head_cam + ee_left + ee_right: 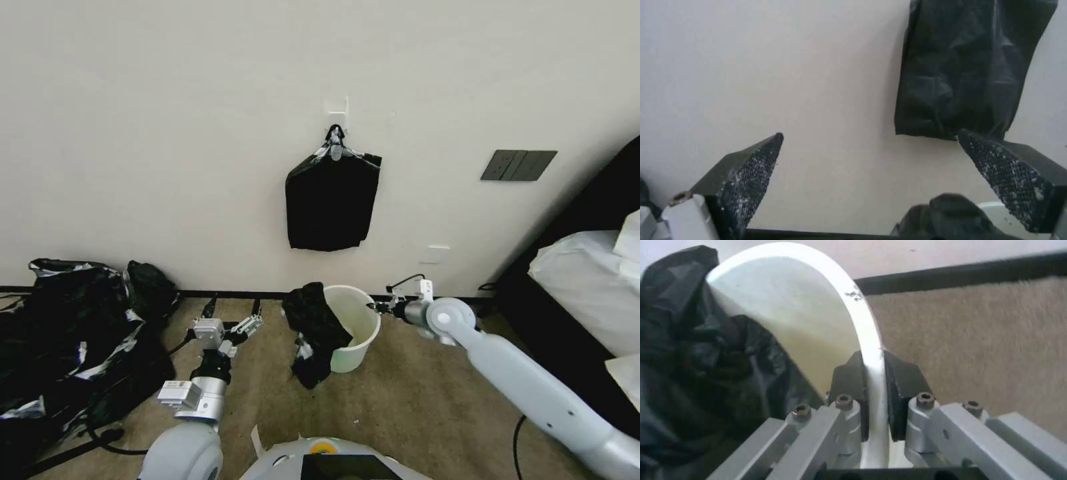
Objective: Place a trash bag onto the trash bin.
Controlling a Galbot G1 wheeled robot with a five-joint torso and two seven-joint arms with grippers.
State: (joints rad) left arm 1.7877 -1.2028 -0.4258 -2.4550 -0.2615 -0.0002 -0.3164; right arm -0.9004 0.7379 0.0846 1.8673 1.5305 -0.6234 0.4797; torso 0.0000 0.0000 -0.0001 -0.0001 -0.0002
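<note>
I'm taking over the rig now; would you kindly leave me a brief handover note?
Right gripper: shut on the trash bin's rim, moving the bin.
Left gripper: open, empty, above the carpet left of the bin.
Trash bag: draped over the bin's left rim, mostly hanging outside.
Done: bag brought to the bin.
Left: open the bag and spread it around the whole rim.

one trash bin [353, 327], one trash bag [313, 330] (draped)

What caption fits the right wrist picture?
Right gripper clamps the trash bin rim, trash bag draped over its far side.
</note>
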